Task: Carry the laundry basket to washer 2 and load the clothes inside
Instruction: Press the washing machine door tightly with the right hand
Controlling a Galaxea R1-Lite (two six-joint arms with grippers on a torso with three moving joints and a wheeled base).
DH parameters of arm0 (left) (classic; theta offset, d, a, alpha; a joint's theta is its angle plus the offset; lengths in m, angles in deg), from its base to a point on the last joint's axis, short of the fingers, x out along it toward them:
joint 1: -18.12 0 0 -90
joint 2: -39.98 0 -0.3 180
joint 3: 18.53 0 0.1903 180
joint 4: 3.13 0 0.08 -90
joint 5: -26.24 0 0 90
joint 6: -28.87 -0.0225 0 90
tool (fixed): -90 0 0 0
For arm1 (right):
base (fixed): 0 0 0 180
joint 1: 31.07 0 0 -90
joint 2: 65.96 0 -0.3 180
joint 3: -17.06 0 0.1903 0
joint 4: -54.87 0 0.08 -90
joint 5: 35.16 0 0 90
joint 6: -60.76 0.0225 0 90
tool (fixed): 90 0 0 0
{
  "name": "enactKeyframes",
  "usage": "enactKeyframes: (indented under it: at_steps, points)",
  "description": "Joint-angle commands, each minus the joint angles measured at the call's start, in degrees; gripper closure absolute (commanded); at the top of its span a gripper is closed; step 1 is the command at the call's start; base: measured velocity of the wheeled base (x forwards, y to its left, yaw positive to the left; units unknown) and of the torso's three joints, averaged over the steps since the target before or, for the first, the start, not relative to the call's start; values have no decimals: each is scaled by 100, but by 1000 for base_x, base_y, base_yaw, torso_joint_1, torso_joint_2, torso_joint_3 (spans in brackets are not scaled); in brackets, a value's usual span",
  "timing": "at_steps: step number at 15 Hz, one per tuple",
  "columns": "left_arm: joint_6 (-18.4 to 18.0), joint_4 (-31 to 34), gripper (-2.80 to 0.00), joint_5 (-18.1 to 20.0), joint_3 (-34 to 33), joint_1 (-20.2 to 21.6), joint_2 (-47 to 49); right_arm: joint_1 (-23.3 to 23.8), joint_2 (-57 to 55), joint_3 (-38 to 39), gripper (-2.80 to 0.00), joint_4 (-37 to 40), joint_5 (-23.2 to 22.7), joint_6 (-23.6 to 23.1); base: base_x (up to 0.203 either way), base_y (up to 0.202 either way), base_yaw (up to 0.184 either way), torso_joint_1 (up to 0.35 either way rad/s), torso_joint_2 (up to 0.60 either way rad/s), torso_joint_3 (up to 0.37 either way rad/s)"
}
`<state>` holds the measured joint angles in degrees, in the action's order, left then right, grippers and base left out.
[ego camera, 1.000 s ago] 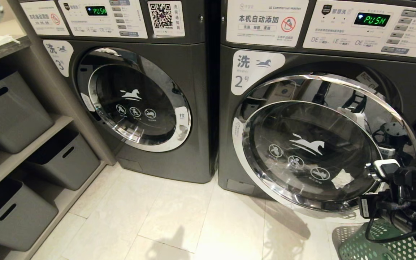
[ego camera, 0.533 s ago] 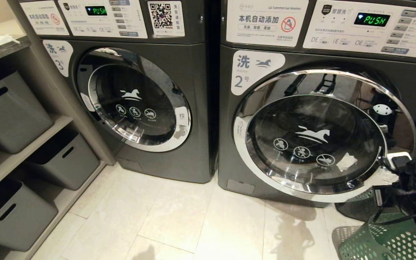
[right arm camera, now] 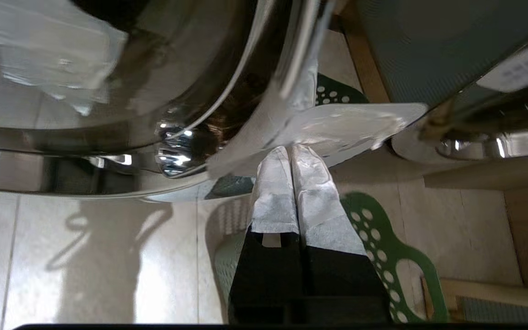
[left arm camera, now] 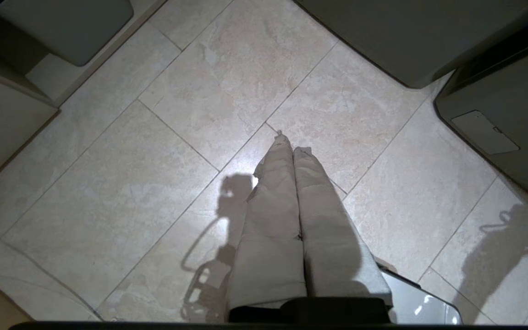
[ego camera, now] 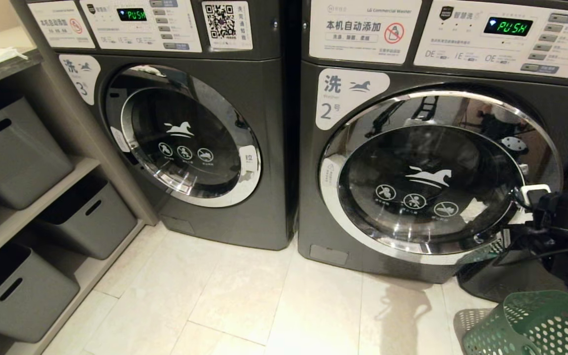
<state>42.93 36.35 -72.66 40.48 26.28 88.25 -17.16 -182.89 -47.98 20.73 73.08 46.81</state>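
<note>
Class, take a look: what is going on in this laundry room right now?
A robot faces two grey washers. Its right gripper, fingers shut and empty, sits against the chrome rim at the right edge of the round door of washer 2, which looks closed or nearly so. The laundry basket stands on the floor below that arm. The left gripper, also shut and empty, hangs over bare floor tiles. No clothes are visible.

The left gripper hangs above the pale tiled floor, its two cloth-wrapped fingers pressed together with nothing between them. Its shadow falls on the tiles just beside the fingers. Well apart from the gripper, a dark grey machine base and a grey bin edge the floor.
</note>
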Motion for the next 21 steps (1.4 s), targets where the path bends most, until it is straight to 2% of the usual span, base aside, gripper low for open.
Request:
enactKeyframes:
  at_steps: [1,5,10,13,16,19,21]
  points:
    - [7,-164,0,0,-359,51,-159,11,-393,-352,0,-24,6,-11,0,0,0,0,0,0]
    - [1,-346,0,43,-843,32,-448,189,-803,-933,0,-31,13,-65,0,0,0,0,0,0]
    - [-17,-337,0,189,-1033,18,-495,516,-628,-860,0,-24,4,-354,0,0,0,0,0,0]
    - [-17,-346,0,299,-1113,11,-530,578,-698,-994,0,-33,-23,-301,0,0,0,0,0,0]
    - [-17,-346,0,310,-1182,12,-622,578,-866,-1176,0,-96,-250,-257,0,0,0,0,0,0]
    - [-17,-337,0,310,-1167,10,-765,584,-1311,-1516,0,-714,-548,-157,0,0,0,0,0,0]
    - [-25,-337,0,310,-1140,10,-863,593,-1445,-1711,0,-860,-703,-143,0,0,0,0,0,0]
